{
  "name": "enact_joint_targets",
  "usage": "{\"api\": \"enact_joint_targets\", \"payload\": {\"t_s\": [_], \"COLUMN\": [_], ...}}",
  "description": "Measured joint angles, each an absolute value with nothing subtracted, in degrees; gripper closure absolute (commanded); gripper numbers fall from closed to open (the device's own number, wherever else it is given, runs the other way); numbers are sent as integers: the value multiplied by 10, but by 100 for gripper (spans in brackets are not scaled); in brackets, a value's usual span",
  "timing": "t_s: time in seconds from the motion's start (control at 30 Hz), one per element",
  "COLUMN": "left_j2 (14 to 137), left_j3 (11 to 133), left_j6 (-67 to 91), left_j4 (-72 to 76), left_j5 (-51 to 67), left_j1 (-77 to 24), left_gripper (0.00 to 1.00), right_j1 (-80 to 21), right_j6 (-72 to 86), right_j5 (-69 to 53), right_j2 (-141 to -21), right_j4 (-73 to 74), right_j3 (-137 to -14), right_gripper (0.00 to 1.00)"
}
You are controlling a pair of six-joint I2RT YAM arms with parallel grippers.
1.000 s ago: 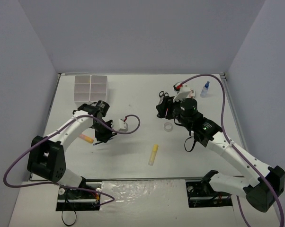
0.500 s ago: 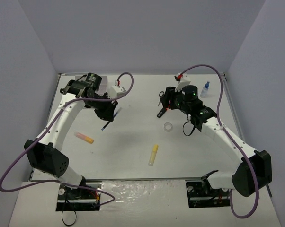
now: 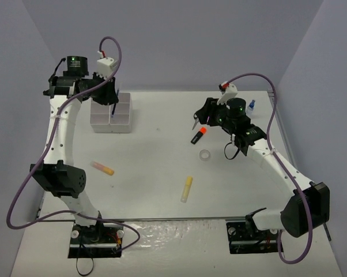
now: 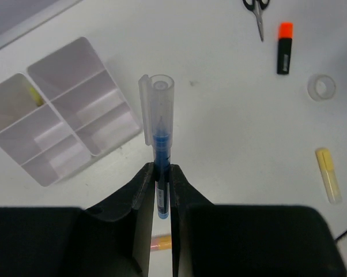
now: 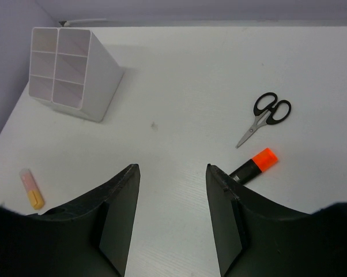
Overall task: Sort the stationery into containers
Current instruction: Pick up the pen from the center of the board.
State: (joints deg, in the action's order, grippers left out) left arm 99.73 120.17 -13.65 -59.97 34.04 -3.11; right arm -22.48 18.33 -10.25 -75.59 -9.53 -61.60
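Note:
My left gripper (image 4: 162, 170) is shut on a blue pen (image 4: 159, 133) with a clear cap. High at the far left it hangs the pen (image 3: 112, 111) over the white six-compartment tray (image 3: 110, 128). One tray (image 4: 93, 158) compartment holds something yellow (image 4: 35, 95). My right gripper (image 5: 170, 173) stands open and empty above the table, near the orange-black marker (image 5: 253, 164) and the black-handled scissors (image 5: 264, 118). On the table also lie the clear tape ring (image 3: 205, 154), the yellow stick (image 3: 187, 188) and the pink piece (image 3: 102, 168).
A small blue-capped bottle (image 3: 251, 107) stands at the far right near the wall. Purple cables loop from both wrists. The walls close the table at the back and on both sides.
My left arm has lifted the pen from the middle left of the table up and back to above the tray. My right arm has moved slightly toward the far wall, uncovering the marker.

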Motion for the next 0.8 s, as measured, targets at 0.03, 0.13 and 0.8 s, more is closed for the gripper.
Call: {"api": "enact_joint_targets", "payload": {"t_s": [0.03,0.13,0.8], "left_j2": [994,976,1187], "left_j3": [1194,1134,992], "left_j6": [-131,-105,7], "left_j4": [-578,-492,166], "left_j5": [338,338,334], "left_j1": [-22,10,109], "left_gripper": [100,100,100], "right_j1": [-225,-227,-309], "right_j6": [192,219,270], "right_j5": [-102,-98,16], "right_j2": [-756,-756,-728], "right_j4": [-96,-99,-79], "right_j3": [-624,-642,-657], "right_gripper": [54,55,55]}}
